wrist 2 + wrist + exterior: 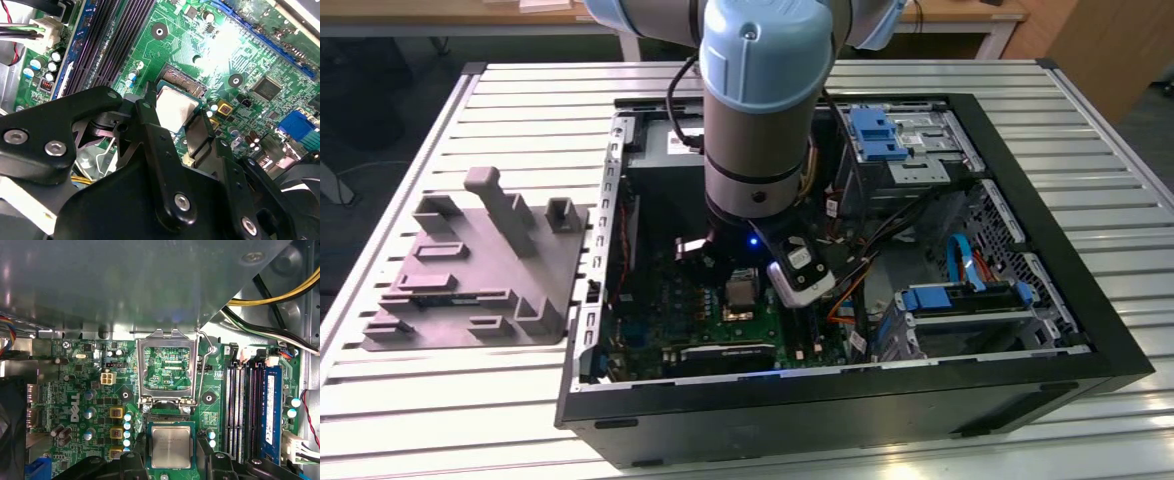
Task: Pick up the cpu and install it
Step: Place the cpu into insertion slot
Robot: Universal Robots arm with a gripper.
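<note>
The pincer (171, 440) is closed on the cpu (171, 447), one black finger (150, 125) against each of two opposite edges, and the chip sits level at the motherboard socket (165, 412), whose load plate (166, 365) is hinged open. Note the tight margins in the first wrist view: memory slots (240, 410) flank one side and capacitors (126, 426) the other. The second wrist view shows bare socket contacts (182, 82) past the chip's edge, and the exterior view shows the arm (754, 120) reaching into the open computer case (854, 395) on the table (427, 400).

The DELL lettering on the motherboard (80, 367) can be read with certainty.
</note>
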